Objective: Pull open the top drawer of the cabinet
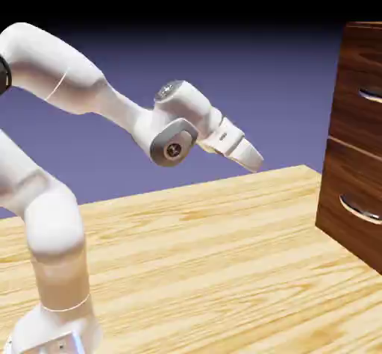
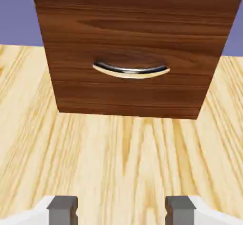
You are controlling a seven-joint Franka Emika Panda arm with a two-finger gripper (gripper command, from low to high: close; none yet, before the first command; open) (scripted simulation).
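- Jaws point(image 2: 121, 210), bottom of the hand view: standing apart, gripping nothing.
- Desk point(image 1: 186, 263): spanning the exterior view's lower half.
- Top drawer point(image 1: 362, 110), exterior view's right edge: sitting closed, handle point(image 1: 371, 95) untouched. Reaching, grasping and pulling are all remaining.

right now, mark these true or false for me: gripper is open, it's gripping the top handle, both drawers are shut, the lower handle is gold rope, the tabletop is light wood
The gripper is open: true.
The gripper is gripping the top handle: false, nothing is between its fingertips and the hand is away from the cabinet.
Both drawers are shut: true, their fronts look flush.
The lower handle is gold rope: false, it is a curved, shiny silver metal bar.
The tabletop is light wood: true.
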